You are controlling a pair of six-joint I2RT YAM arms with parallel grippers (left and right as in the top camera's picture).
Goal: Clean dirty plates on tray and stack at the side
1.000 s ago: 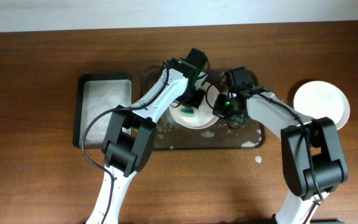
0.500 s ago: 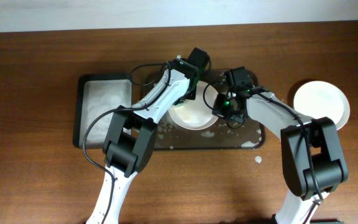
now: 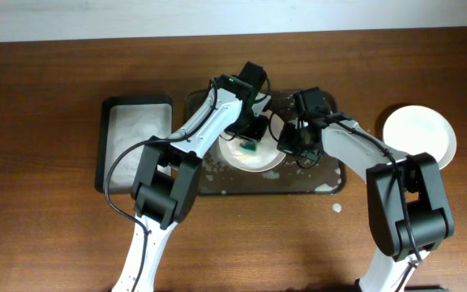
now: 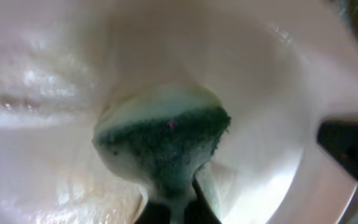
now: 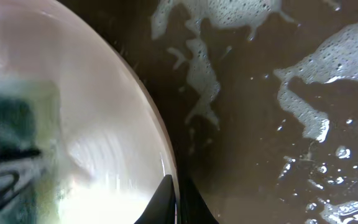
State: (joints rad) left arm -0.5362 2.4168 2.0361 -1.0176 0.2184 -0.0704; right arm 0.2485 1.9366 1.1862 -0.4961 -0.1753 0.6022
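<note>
Tray [image 3: 298, 185]: is lying at the centre-rear of the counter [image 3: 55, 235], with patches of foam [image 5: 316, 106] spreading over its dark floor.
Plate [image 3: 240, 160]: is sitting inside the tray near its middle, wet and soapy.
Sponge [image 4: 163, 140]: green and lathered; is pressing against the plate's inner surface near its centre.
Left end effector [image 3: 252, 132]: is reaching over the plate from the 12 o'clock side. Its fingers [image 4: 154, 216] are clamping tight on the sponge's narrow end, as the left wrist view is showing.
Right end effector [image 3: 293, 146]: is working at the plate's 3 o'clock edge. Its jaws are standing nearly closed and pinching the plate's rim, one finger inside the rim and one outside over the tray floor.
Side plate [image 3: 418, 136]: white; is resting on the bare counter at 3 o'clock from the tray, well apart from it. Whether more than one plate is lying there cannot be told.
Black tray [image 3: 100, 146]: is lying just beside the tray at its 9 o'clock, showing a pale grey interior.
Foam dab [image 3: 336, 208]: is sitting on the counter just off the tray's 5 o'clock corner.
</note>
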